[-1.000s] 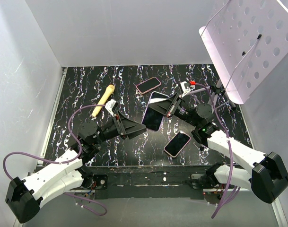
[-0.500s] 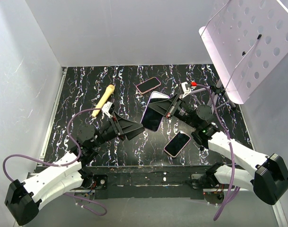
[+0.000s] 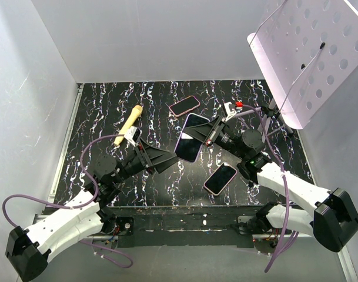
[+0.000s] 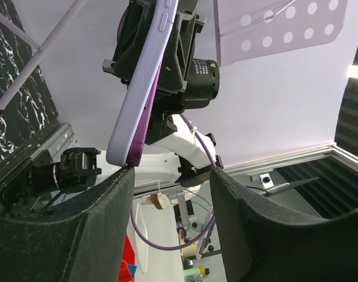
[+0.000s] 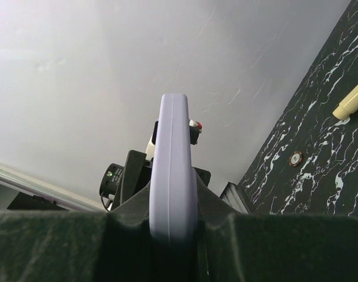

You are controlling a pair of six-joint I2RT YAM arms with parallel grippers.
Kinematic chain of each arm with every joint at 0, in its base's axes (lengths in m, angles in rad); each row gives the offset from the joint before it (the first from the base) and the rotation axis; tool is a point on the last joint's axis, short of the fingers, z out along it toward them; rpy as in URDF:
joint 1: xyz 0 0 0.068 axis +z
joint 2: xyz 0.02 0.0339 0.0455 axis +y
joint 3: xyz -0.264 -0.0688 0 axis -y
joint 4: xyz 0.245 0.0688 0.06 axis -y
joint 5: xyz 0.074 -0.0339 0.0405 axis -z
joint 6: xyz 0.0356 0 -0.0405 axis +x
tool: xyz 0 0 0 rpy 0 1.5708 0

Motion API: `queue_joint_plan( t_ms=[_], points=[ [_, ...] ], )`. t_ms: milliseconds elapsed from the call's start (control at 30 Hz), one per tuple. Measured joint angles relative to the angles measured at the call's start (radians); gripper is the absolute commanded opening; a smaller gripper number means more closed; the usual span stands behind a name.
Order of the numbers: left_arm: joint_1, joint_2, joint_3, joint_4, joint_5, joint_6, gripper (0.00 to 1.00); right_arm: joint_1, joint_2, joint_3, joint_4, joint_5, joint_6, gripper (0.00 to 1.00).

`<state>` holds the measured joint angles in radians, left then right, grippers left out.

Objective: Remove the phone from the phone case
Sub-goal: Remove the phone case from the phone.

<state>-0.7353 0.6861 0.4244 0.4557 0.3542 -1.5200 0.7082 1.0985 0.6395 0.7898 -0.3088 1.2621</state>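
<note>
Right fingers [image 5: 61, 247]: Clenched on the case [image 5: 173, 164]. In the right wrist view you see its lilac edge wedged upright between the two black fingers.
Case: Lilac, fitted around the phone [image 3: 189, 144]. In the left wrist view it appears edge-on and tilted, with side buttons near its upper end.
Phone: Seated in the case, dark screen facing up toward the top camera. You find it held clear of the desk [image 3: 108, 106], over the middle, between the two arms.
Left fingers [image 4: 67, 229]: Released and about half open, grasping nothing. The lower corner of the case hangs just above the gap, close to one fingertip; you cannot tell whether they touch.
Left arm: Reaches from the near left corner toward the centre, its fingers pointing at the near end of the phone.
Right arm: Reaches from the near right corner and meets the phone at its right long edge.
Desk: Black with white veining.
Pink phone, far [image 3: 184, 106]: Lies flat on the desk beyond the held phone, apart from it.
Pink phone, near [image 3: 220, 179]: Lies flat on the desk beside the right arm, nearer the bases.
Cream stick [image 3: 129, 123]: Lies on the desk left of centre, beyond the left arm.
Perforated panel [image 3: 308, 53]: White, tilted, above the far right corner.
</note>
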Motion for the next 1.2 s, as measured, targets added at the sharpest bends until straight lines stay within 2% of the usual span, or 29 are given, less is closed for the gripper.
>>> queue_joint_plan(
  t_ms=[433, 600, 833, 1033, 1200],
  points=[
    [-0.008, 0.018, 0.031, -0.094, -0.031, 0.063, 0.52, 0.015, 0.008, 0.0, -0.006, 0.042, -0.02, 0.01],
    [-0.008, 0.061, 0.086, -0.157, -0.029, 0.105, 0.51, 0.014, 0.008, 0.0, -0.01, 0.058, -0.051, 0.01],
    [-0.008, 0.077, 0.083, -0.163, -0.042, 0.074, 0.48, 0.016, -0.001, 0.001, -0.037, 0.064, -0.116, 0.01],
    [-0.012, 0.083, 0.02, -0.047, -0.077, -0.014, 0.4, 0.03, 0.002, 0.001, -0.007, 0.075, -0.15, 0.01],
    [-0.013, 0.124, -0.017, 0.078, -0.103, -0.042, 0.27, 0.03, 0.016, 0.001, 0.029, 0.097, -0.146, 0.01]
  ],
)
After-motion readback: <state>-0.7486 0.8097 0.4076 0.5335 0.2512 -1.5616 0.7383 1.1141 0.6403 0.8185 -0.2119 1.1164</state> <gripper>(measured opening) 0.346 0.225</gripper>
